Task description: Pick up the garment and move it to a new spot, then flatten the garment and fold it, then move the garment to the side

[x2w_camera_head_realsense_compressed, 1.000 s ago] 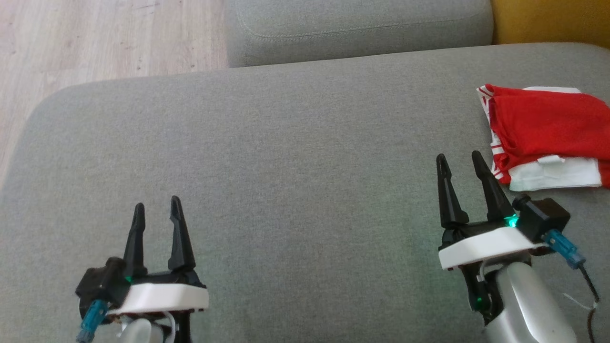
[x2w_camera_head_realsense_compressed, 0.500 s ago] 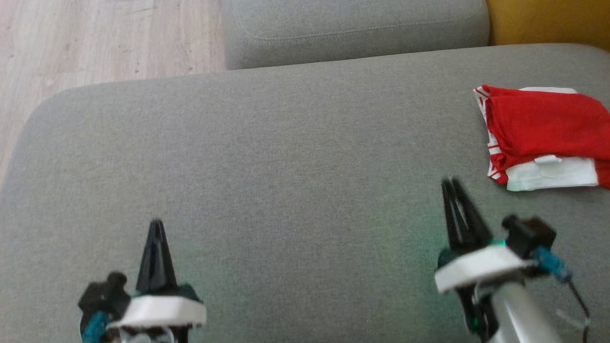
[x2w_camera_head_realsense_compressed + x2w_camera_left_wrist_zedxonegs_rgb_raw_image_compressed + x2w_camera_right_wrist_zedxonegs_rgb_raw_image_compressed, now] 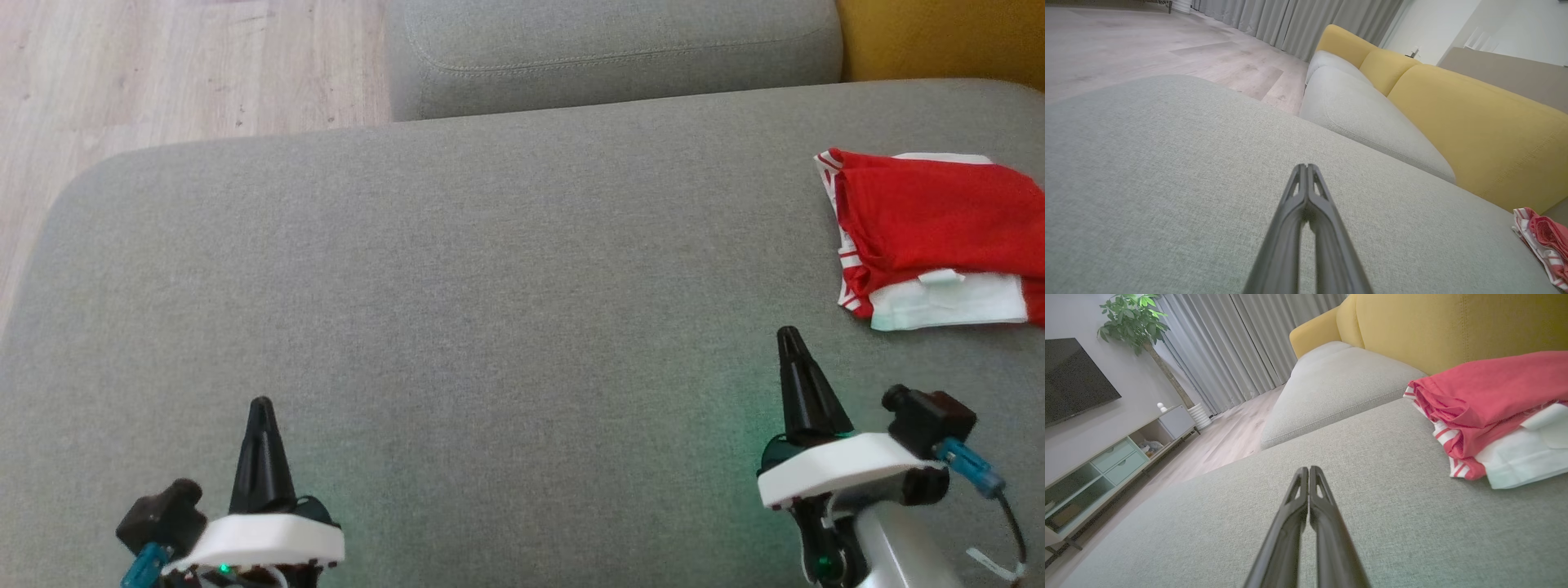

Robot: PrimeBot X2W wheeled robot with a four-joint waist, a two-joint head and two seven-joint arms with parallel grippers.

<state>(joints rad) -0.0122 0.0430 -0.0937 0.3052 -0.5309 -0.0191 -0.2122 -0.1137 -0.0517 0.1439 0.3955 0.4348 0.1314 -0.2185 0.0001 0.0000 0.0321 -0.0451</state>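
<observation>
The garment (image 3: 931, 229) is a folded red and white bundle lying at the far right of the grey sofa seat (image 3: 490, 310). It also appears as red cloth over white in the right wrist view (image 3: 1494, 404) and at the lower right edge of the left wrist view (image 3: 1543, 241). My right gripper (image 3: 788, 335) is shut and empty, a short way to the near left of the garment, not touching it. My left gripper (image 3: 261, 404) is shut and empty over bare cushion at the lower left. Both pairs of fingers press together in the wrist views (image 3: 1305, 167) (image 3: 1308, 469).
A second grey seat cushion (image 3: 612, 49) lies beyond, with yellow backrests (image 3: 1474, 118) on the right. Wood floor (image 3: 163, 65) drops off past the cushion's far left edge. A TV cabinet (image 3: 1106, 465) and potted plant (image 3: 1135, 322) stand across the room.
Both grippers went from open to shut with nothing between their fingers, and both drew back toward the near edge of the cushion. The garment stayed where it was.
</observation>
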